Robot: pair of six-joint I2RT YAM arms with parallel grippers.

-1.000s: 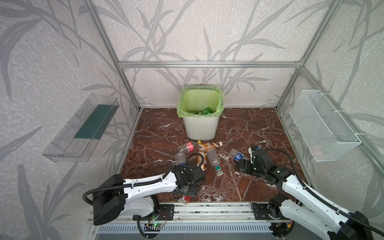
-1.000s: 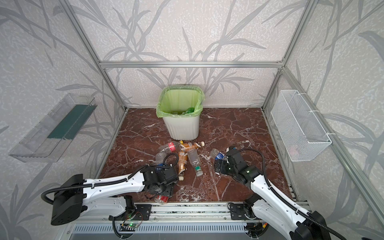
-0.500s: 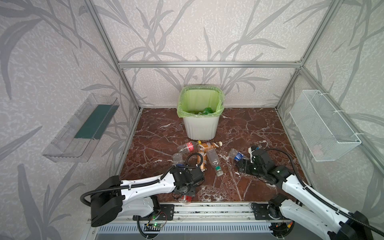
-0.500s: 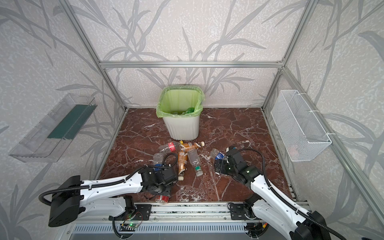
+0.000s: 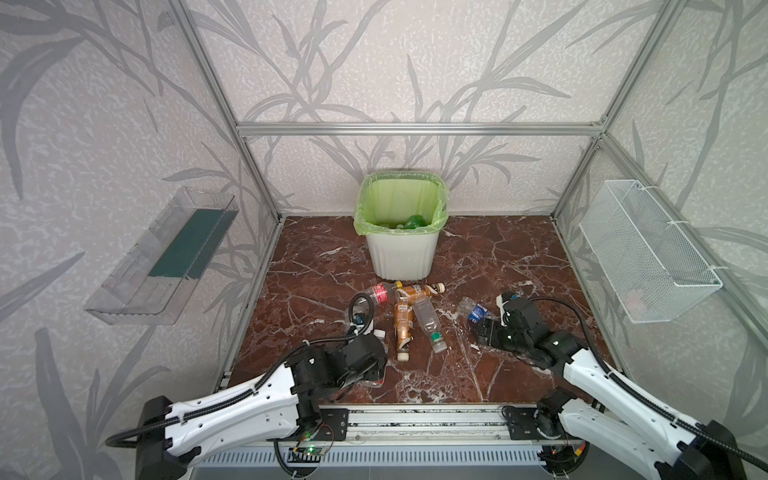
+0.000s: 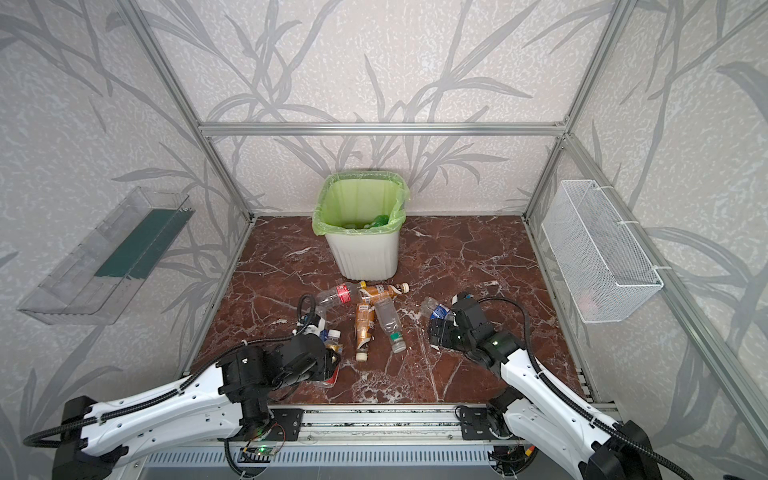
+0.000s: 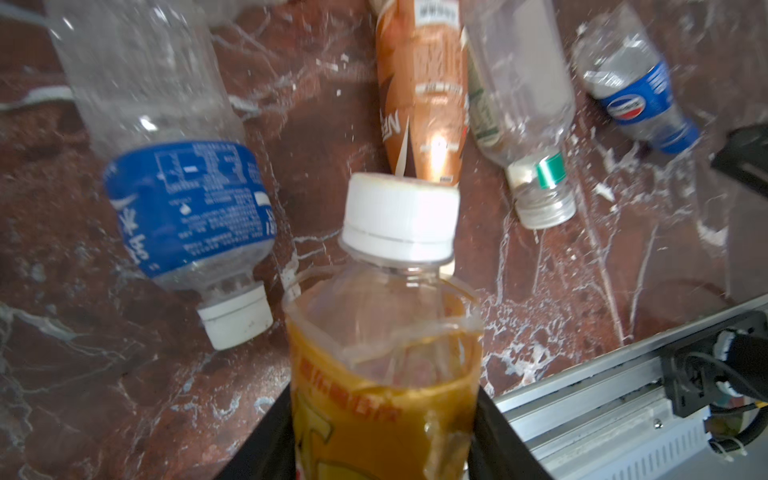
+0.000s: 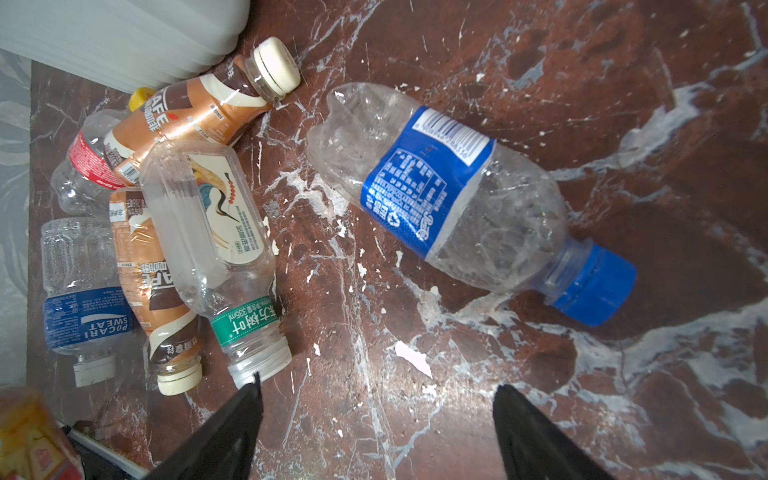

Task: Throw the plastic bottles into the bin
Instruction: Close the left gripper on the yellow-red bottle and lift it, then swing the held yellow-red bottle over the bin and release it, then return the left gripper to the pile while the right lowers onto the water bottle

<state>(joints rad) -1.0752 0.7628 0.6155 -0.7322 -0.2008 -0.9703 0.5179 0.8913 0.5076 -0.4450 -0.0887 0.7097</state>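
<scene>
L gripper [image 7: 382, 432] is clamped on the yellow-orange labelled bottle [image 7: 386, 374]. The grip sits low on the body, label crumpled betw. the fingers, and the white cap [image 7: 401, 220] points away from the wrist. The bottle is off the floor now. It's crushed and thin-walled, so I judge the hold ok but springy; it may squirm out on a fast swing. Keep lifting straight up first, no dragging.

Just beyond the cap:
- Pocari Sweat bottle [image 7: 183, 199] is off to one side.
- Amber coffee bottle [image 7: 424, 91] is dead ahead.
- Clear green-banded bottle [image 7: 523, 104] lies alongside the coffee one.

All are loose on the marble floor [image 5: 498, 257] and close to the held bottle's nose. Clear them vertically before going fwd, else the cap sweeps them.

R gripper [image 8: 378, 390] has jaws wide w/ nothing in them, low over the floor. The blue-label, blue-cap bottle [image 8: 440, 183] lies slantwise just ahead of its fingertips, not betw. them. R is best kept out of L's lane.

Far: the bin [image 5: 401, 257] is well ahead of L gripper, past the pile, by the back wall. It has a green liner [image 5: 399, 199] and some bottles inside, incl. a green one [image 5: 413, 221]. The rim tops everything on the floor, so gain height early and get the cap past the near rim. Let go only over the opening.
</scene>
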